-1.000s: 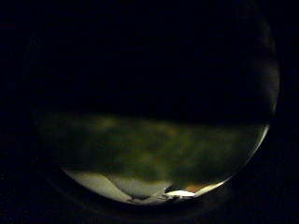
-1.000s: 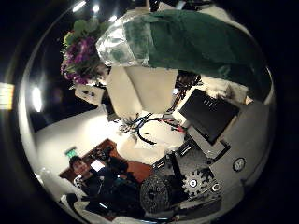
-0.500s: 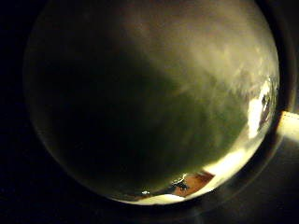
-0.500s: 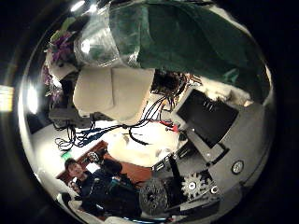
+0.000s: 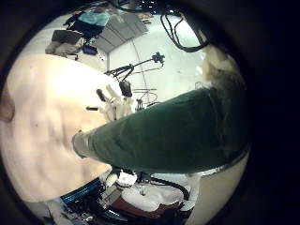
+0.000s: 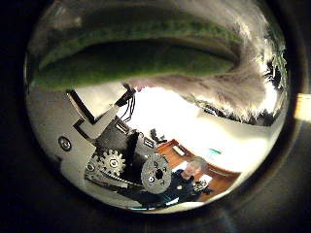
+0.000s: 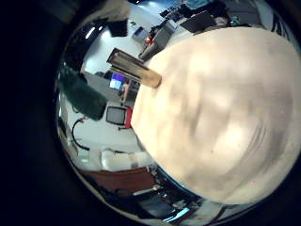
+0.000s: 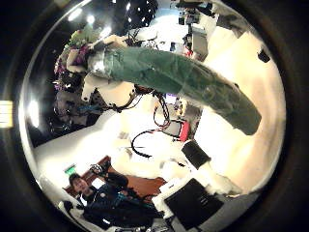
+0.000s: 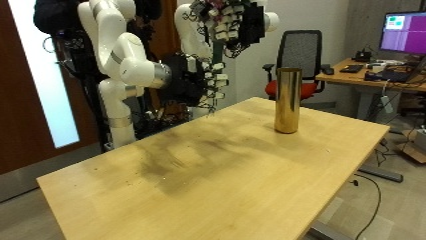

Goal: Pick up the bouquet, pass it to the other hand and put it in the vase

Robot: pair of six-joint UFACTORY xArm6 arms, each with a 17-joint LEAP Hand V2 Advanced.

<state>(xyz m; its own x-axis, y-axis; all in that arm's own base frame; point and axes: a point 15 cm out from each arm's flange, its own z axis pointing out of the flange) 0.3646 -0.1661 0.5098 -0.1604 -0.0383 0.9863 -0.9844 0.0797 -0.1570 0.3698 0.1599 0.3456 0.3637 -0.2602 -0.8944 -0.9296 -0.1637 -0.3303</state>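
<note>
The wrapped bouquet [image 8: 183,77] hangs high above the table's far side, its flowers [image 8: 77,48] at one end. My left hand [image 9: 246,22] is up at the top of the outside view, shut on the wrap, which lies close across its palm [image 5: 169,131] [image 6: 136,53]. My right hand [image 9: 213,85] hangs lower, apart from the bouquet, with its fingers relaxed. A tall gold vase [image 9: 286,100] stands upright on the wooden table [image 9: 226,170] near its far edge and also shows beyond the right palm [image 7: 134,71].
An office chair [image 9: 300,50] and a desk with a monitor [image 9: 400,30] stand behind the table. A brown door [image 9: 20,90] is beside the arms. Nothing else stands on the tabletop [image 7: 216,113].
The bouquet was closer to the right palm and is now farther off. The right hand's fingers have spread away. The wrap no longer blacks out the left thumb side view.
</note>
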